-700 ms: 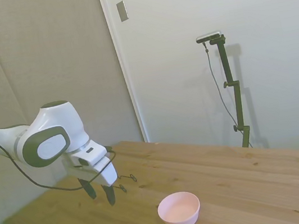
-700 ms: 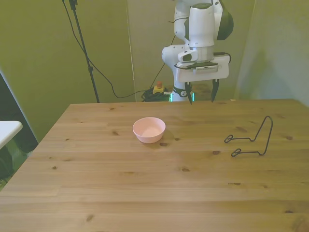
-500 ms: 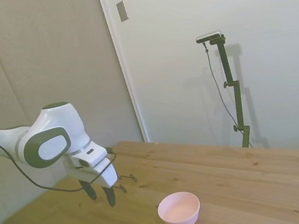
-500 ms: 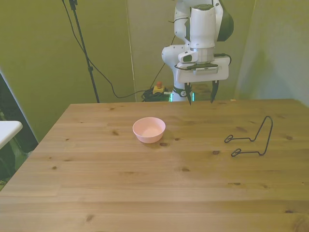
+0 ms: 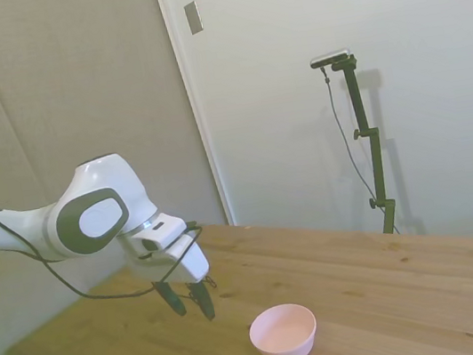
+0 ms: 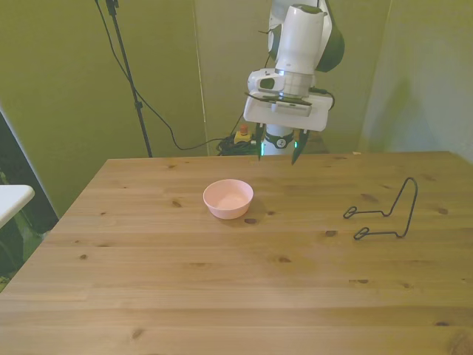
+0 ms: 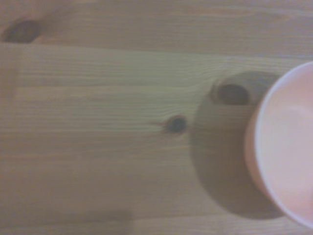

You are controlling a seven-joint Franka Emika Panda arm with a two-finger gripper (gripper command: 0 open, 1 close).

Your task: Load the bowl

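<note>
The small round pale pink bowl [image 6: 228,198] sits upright on the light wooden plank counter [image 6: 222,296], holding nothing, its inside smooth and plain. In the front view it lies toward eleven o'clock of the counter's middle. The white arm's two-finger gripper [image 6: 277,151] hangs in the air above the counter's far edge, at about one o'clock from the bowl in that view and well apart from it. Its dark fingers [image 6: 261,146] point downward with a wide gap between them, and nothing is held in that gap. In the side view the gripper [image 5: 190,300] sits at about ten o'clock from the bowl [image 5: 284,333], tilted slightly toward it. A bent black wire stand [image 6: 384,211] rests on the counter at three o'clock from the bowl, well apart. The wrist view shows part of the bowl's rim [image 7: 286,156] and its shadow on knotted wood
</note>
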